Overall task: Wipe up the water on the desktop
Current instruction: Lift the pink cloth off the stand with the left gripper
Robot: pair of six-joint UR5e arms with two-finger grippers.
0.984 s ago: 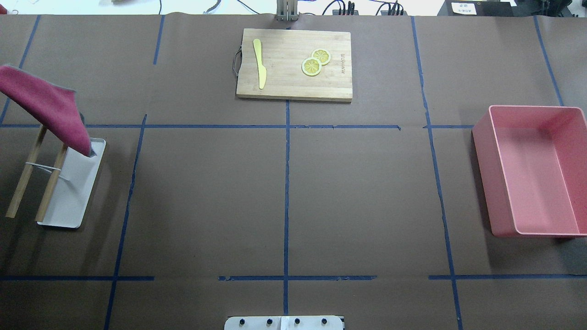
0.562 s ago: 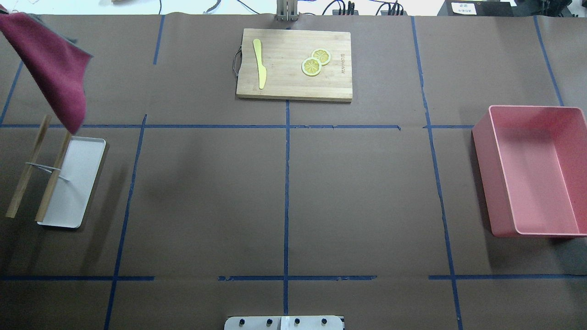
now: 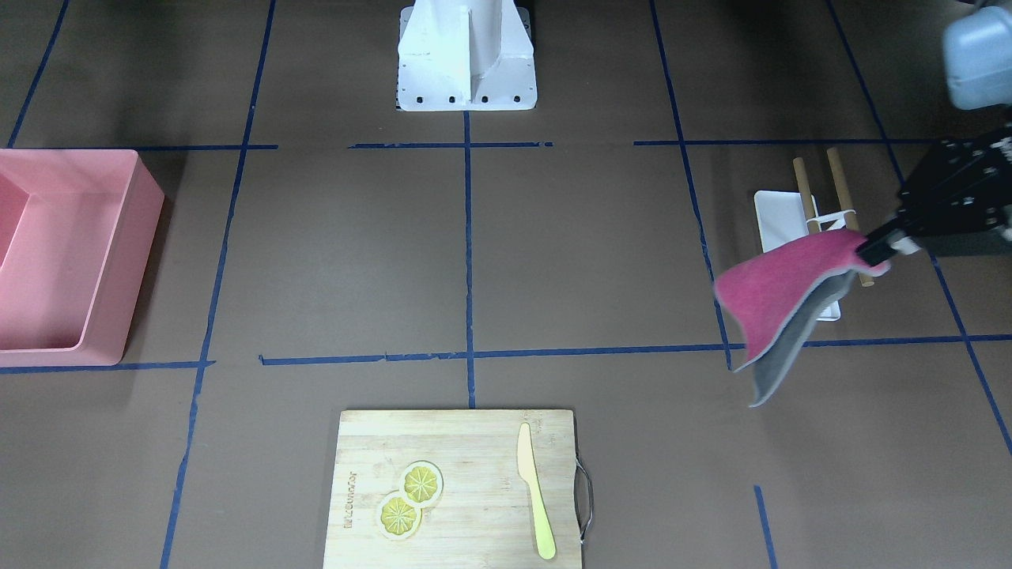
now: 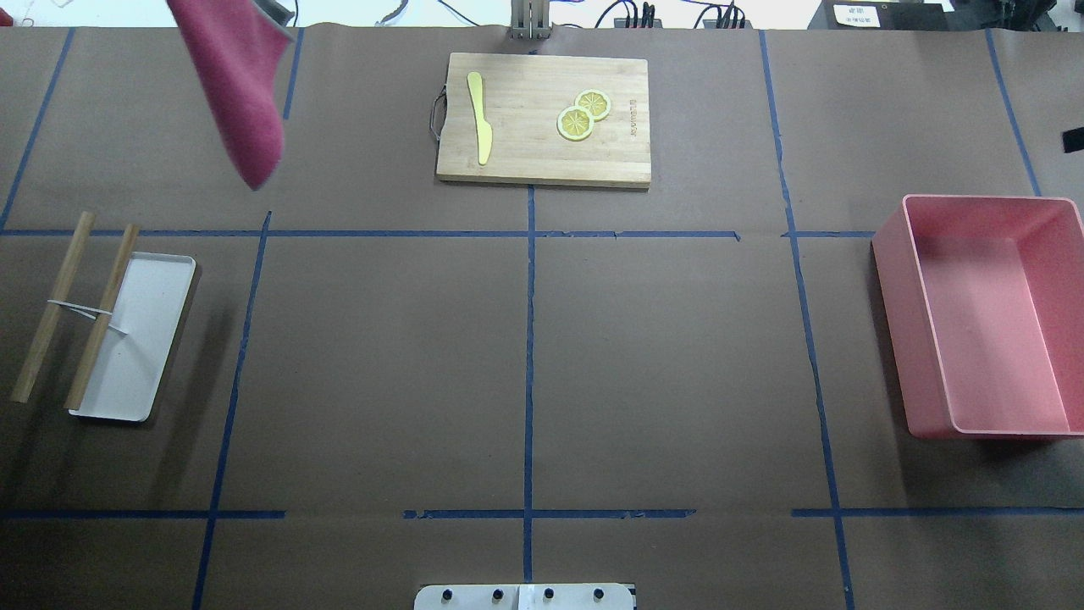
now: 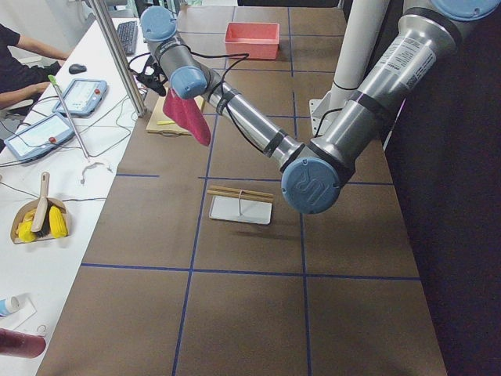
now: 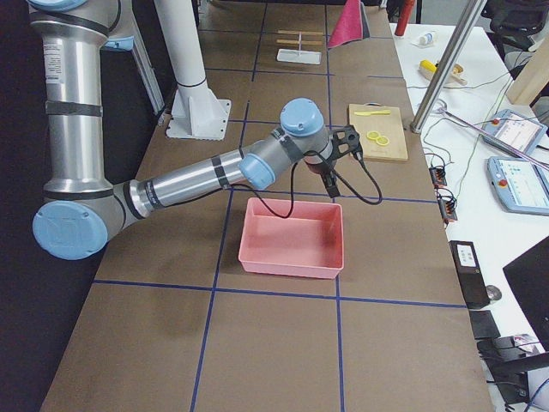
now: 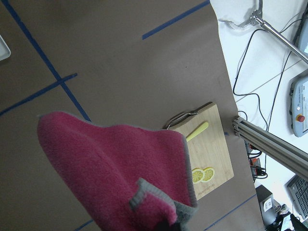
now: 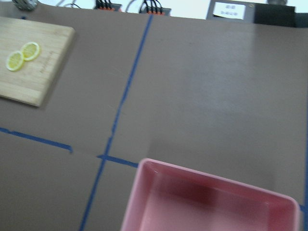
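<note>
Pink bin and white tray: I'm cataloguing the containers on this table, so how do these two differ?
The pink bin is deep with tall walls; the white tray is shallow, nearly flat. The pink bin is clearly larger than the white tray. The white tray carries a wooden rack; the pink bin has none. Both are rectangular with rounded corners and rest on the desktop.

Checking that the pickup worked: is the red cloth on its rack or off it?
Off. The red cloth hangs in the air from the left end effector, clear of the bare wooden rack.
</note>
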